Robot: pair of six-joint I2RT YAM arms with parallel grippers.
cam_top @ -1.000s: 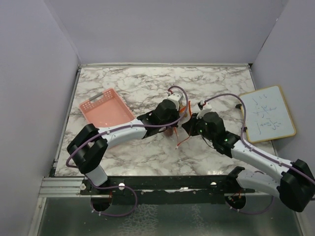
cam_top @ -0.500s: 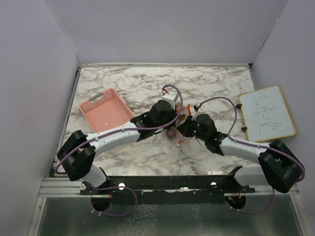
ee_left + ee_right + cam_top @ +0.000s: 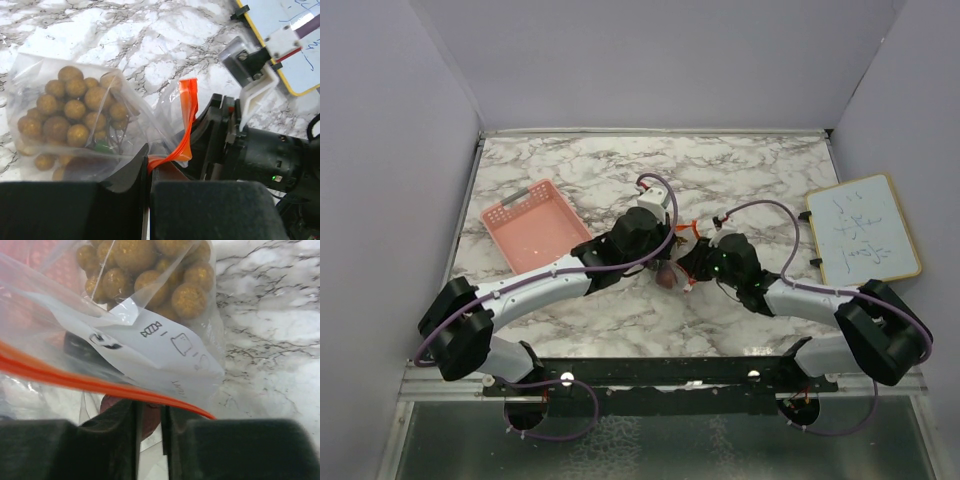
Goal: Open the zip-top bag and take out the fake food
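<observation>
You're mid-opening, I judge: your left pincer (image 3: pixel 149 167) sits clamped and your right pincer (image 3: pixel 150 412) is opening at the lip of the crinkly clear plastic zip-top bag (image 3: pixel 145 112), with the golden-brown grape-like fake food (image 3: pixel 75 107) inside it just beyond their tips, so next close the right one again.

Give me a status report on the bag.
Left gripper shut on zip-top bag mouth, right gripper opening. Grape bunch inside. Nothing blocking.
</observation>
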